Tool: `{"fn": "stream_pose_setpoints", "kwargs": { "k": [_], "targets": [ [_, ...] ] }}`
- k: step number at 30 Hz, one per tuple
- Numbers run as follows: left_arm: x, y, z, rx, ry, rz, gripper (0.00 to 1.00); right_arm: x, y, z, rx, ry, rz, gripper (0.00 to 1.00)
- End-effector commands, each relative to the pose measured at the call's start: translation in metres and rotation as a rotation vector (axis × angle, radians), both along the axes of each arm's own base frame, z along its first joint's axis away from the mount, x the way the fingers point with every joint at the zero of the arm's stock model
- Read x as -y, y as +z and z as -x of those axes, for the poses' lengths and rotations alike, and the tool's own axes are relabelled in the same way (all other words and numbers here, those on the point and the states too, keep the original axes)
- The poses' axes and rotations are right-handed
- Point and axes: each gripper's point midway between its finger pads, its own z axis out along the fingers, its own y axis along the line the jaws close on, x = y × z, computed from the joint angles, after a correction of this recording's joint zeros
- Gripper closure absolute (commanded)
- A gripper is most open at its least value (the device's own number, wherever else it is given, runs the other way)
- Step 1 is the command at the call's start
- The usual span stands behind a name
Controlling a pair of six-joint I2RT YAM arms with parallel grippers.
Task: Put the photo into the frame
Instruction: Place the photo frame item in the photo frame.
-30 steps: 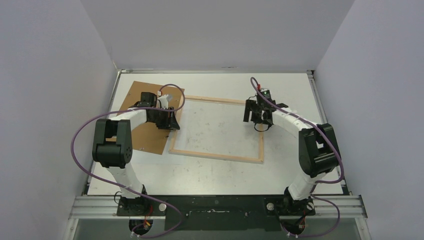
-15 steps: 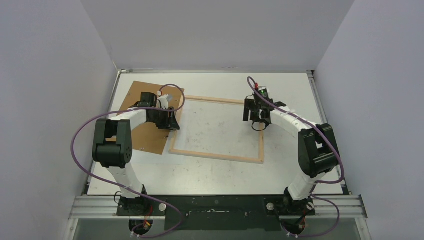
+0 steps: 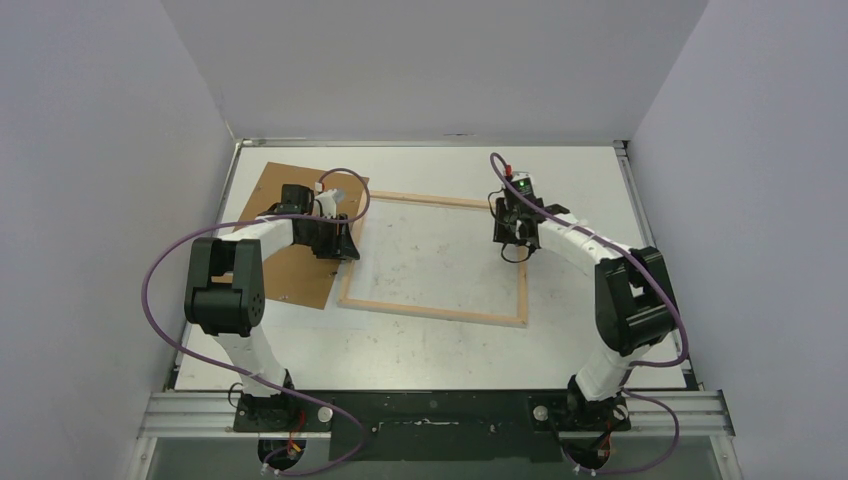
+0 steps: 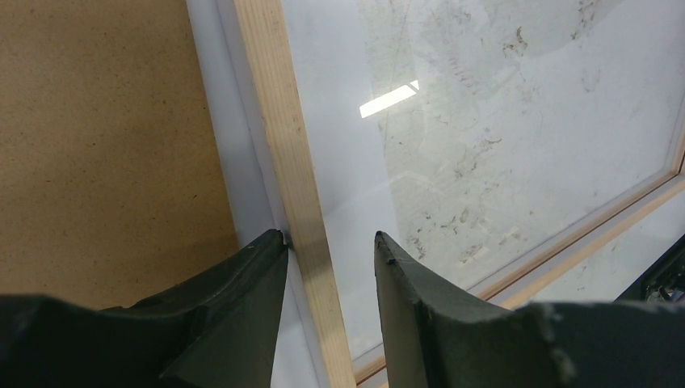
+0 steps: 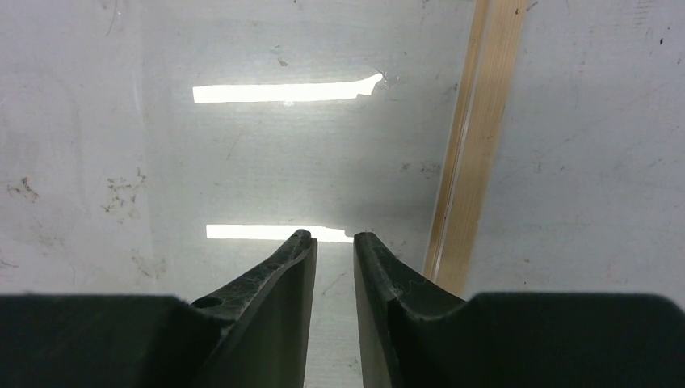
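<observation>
Pale wood frame [image 3: 432,311], flat, perhaps glazed

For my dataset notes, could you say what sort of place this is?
Likely a lab robot cell: plain grey walls enclosing a white table, two arms bolted to a metal rail.

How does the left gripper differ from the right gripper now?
The left gripper is partly open; the right gripper shows only a narrow gap. The left gripper straddles the left bar of the frame; the right gripper hangs over the pane, beside the right bar. Both point down and hold nothing.
</observation>
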Motion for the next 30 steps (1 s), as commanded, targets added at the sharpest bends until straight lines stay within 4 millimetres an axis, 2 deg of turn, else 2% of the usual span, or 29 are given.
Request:
{"fn": "stream_pose_setpoints", "kwargs": {
  "k": [1, 8, 14, 21, 30],
  "targets": [
    [0.001, 0.013, -0.004, 0.046, -0.013, 0.018, 0.59, 0.001, 0.003, -0.011, 0.042, -0.021, 0.020, 0.76],
    [0.000, 0.014, -0.005, 0.045, -0.012, 0.018, 0.58, 0.015, -0.012, -0.009, 0.020, -0.069, 0.081, 0.86],
    [-0.001, 0.015, -0.006, 0.048, -0.010, 0.015, 0.59, 0.025, -0.015, -0.007, 0.018, -0.106, 0.118, 0.90],
    [0.000, 0.017, -0.007, 0.051, -0.012, 0.019, 0.59, 0.036, -0.025, -0.003, -0.010, -0.131, 0.152, 0.91],
    [0.002, 0.024, -0.007, 0.061, -0.021, 0.026, 0.58, 0.039, -0.032, -0.003, -0.033, -0.136, 0.162, 0.84]
  ]
}}
